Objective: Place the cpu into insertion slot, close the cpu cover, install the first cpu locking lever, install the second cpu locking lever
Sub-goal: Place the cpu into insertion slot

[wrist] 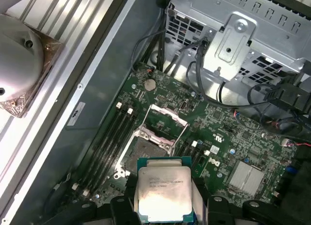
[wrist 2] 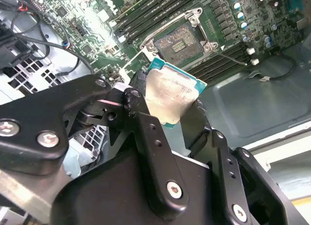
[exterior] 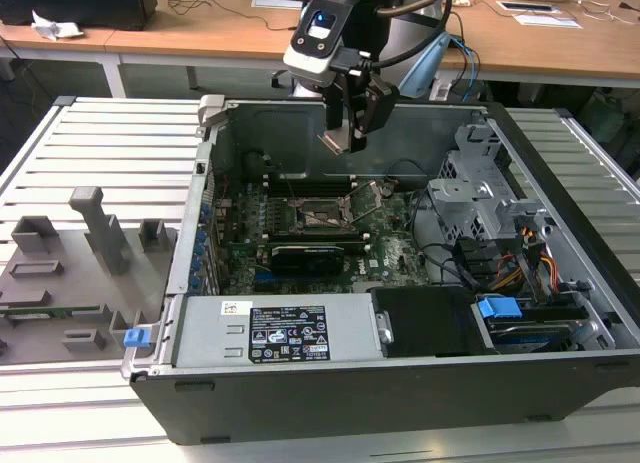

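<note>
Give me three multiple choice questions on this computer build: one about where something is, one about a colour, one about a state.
1. The slot is: A empty; B holding a chip; C taped over.
2. The cpu is: A seated in the slot; B in the gripper, above the motherboard; C lying flat on the motherboard.
3. The motherboard is: A red; B green; C white.

Answers:
1 A: the slot's dark contact field lies bare in both wrist views.
2 B: the gripper clamps the cpu's edges, and the exterior view shows it well above the board.
3 B: green board shows all around the slot.
</note>
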Action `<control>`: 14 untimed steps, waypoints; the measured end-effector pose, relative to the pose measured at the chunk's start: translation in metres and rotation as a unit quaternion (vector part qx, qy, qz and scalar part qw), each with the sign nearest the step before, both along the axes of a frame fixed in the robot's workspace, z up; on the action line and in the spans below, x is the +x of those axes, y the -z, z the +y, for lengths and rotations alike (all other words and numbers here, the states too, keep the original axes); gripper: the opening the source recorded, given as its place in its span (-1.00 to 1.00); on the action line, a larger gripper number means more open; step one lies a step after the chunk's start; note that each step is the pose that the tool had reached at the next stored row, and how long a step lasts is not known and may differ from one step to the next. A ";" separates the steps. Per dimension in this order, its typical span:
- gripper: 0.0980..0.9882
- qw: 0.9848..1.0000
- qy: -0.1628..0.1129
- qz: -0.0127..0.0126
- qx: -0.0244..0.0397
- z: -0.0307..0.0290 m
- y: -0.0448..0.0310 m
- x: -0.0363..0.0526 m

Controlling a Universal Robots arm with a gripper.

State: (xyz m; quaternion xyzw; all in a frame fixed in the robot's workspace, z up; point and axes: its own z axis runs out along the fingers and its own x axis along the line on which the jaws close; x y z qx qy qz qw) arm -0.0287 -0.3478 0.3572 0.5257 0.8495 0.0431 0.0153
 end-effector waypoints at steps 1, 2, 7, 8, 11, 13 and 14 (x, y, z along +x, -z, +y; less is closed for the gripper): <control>-0.04 1.000 0.004 0.000 0.000 0.0000 0.0001 0.0000; -0.04 1.000 0.008 0.000 0.000 0.0000 0.0002 0.0000; -0.04 1.000 0.026 0.000 0.000 0.0000 0.0008 0.0000; -0.04 1.000 0.029 0.000 0.000 0.0000 0.0008 0.0000; -0.04 0.999 0.035 0.000 0.000 0.0000 0.0014 0.0000; -0.04 0.999 0.038 0.000 0.000 0.0000 0.0031 0.0000; -0.04 0.999 0.039 0.000 0.000 0.0000 0.0051 0.0000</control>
